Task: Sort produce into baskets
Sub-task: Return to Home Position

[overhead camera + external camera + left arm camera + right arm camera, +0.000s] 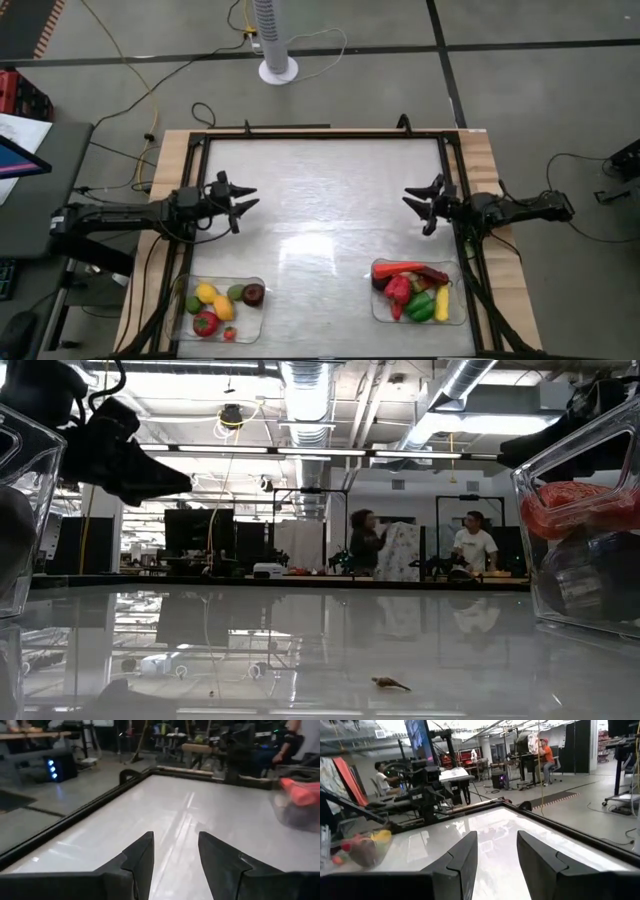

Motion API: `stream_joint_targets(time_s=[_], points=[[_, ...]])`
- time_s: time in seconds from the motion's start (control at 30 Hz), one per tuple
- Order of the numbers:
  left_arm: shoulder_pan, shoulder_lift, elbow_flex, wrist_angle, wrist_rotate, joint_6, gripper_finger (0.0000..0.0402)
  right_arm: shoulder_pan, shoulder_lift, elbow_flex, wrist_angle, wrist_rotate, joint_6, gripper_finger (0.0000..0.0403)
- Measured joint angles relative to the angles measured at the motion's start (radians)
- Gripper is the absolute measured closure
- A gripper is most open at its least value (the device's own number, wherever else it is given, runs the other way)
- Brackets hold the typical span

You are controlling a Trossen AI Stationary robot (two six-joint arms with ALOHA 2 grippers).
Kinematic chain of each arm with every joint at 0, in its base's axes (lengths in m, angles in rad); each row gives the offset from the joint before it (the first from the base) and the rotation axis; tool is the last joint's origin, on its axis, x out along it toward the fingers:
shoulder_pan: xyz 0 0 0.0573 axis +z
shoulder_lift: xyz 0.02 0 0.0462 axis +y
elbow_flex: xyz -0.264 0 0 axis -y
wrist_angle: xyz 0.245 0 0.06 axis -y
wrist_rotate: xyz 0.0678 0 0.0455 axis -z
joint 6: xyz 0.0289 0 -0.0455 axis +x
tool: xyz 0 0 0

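Two clear baskets stand at the table's near edge. The left basket (222,280) holds a yellow piece (206,293), a dark purple piece (254,294) and a red piece (205,322). The right basket (455,320) holds an orange carrot (400,268), a red pepper (398,290), green pieces (420,308) and a yellow one (442,302). My left gripper (245,198) (175,837) hovers at the table's left side, open, with nothing between its fingers. At the right side my right gripper (415,198) (496,835) is open and empty as well. Both point toward the table's middle.
A black frame (320,135) runs round the glossy white tabletop (330,220). A small brown scrap (390,683) lies on the table near its front. A white fan base (278,70) stands on the floor beyond the far edge. People (475,545) are in the room behind.
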Motion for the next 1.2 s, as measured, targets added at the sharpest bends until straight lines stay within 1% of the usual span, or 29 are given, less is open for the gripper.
stream_joint_targets(time_s=[0.17,0.23,0.3,0.33,0.4,0.57,0.7,0.83,0.93,0.97,1.1,1.2], points=[[0.000,-0.026,-0.012,0.021,0.073,0.040,0.0269,0.000,0.000,-0.001,-0.004,-0.011,0.015,0.0237],[0.000,-0.031,-0.012,0.033,0.126,0.066,0.0271,0.000,0.000,-0.001,-0.005,-0.003,0.017,0.0237],[-0.001,-0.032,-0.012,0.057,0.158,0.091,0.0272,-0.002,0.002,-0.001,-0.005,0.004,0.063,0.0237],[-0.001,-0.032,-0.012,0.070,0.158,0.108,0.0272,-0.003,0.002,-0.001,-0.006,0.004,0.093,0.0237],[-0.001,-0.032,-0.012,0.085,0.114,0.145,0.0271,-0.004,0.003,-0.001,-0.008,0.003,0.148,0.0237],[-0.001,-0.032,-0.012,0.075,-0.104,0.165,0.0271,-0.004,0.003,-0.002,-0.009,0.003,0.174,0.0237],[-0.001,-0.032,-0.013,0.013,-0.260,0.140,0.0271,-0.004,0.003,-0.002,-0.010,0.003,0.174,0.0237],[-0.001,-0.032,-0.013,-0.089,-0.352,0.144,0.0271,-0.004,0.003,-0.003,-0.011,0.003,0.175,0.0237],[0.000,-0.030,-0.013,-0.176,-0.358,0.170,0.0271,-0.004,0.003,-0.003,-0.011,0.003,0.176,0.0237],[0.000,-0.025,-0.011,-0.171,-0.347,0.140,0.0271,-0.004,0.003,-0.003,-0.011,0.003,0.177,0.0237],[0.000,-0.016,-0.009,-0.182,-0.271,-0.070,0.0271,-0.004,0.003,-0.003,-0.012,0.003,0.177,0.0237],[0.000,-0.017,-0.009,-0.184,-0.246,-0.196,0.0271,-0.004,0.003,-0.003,-0.012,0.003,0.177,0.0237]])
